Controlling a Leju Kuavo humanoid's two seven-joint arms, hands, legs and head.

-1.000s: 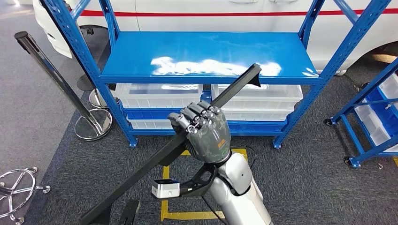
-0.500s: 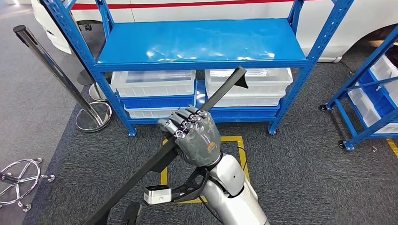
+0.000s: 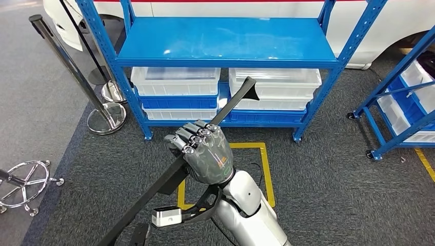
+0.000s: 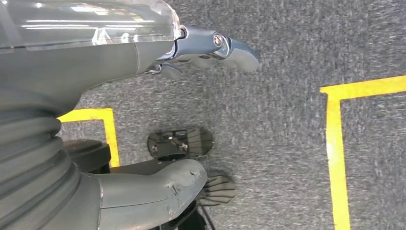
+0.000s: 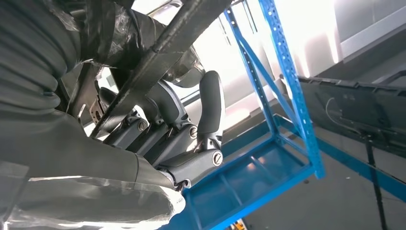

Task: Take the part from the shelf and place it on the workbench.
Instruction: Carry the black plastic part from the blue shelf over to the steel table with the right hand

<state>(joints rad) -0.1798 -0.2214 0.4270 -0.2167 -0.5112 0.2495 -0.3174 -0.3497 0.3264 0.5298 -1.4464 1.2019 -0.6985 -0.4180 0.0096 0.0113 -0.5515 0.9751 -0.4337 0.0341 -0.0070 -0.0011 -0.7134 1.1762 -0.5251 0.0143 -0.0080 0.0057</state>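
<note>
The part is a long black bar (image 3: 233, 100), and my right hand (image 3: 202, 154) grips it around its middle. It slants from low on the left up toward the blue shelf (image 3: 225, 41), its flared end in front of the lower bins. The right wrist view shows the same bar (image 5: 158, 48) crossing the palm with the fingers (image 5: 210, 110) curled around it. My left hand (image 4: 110, 57) hangs over grey carpet, its fingers apart and holding nothing.
Two clear plastic bins (image 3: 174, 79) (image 3: 277, 82) sit under the shelf's blue deck. A chrome stanchion (image 3: 66, 61) leans at the left, with a chrome chair base (image 3: 23, 184) nearer. A second blue rack (image 3: 400, 97) stands at the right. Yellow tape (image 3: 264, 164) marks the carpet.
The whole picture has shifted: the shelf now looks smaller and farther off, so the camera has moved back. My right hand still holds the bar at the same slant.
</note>
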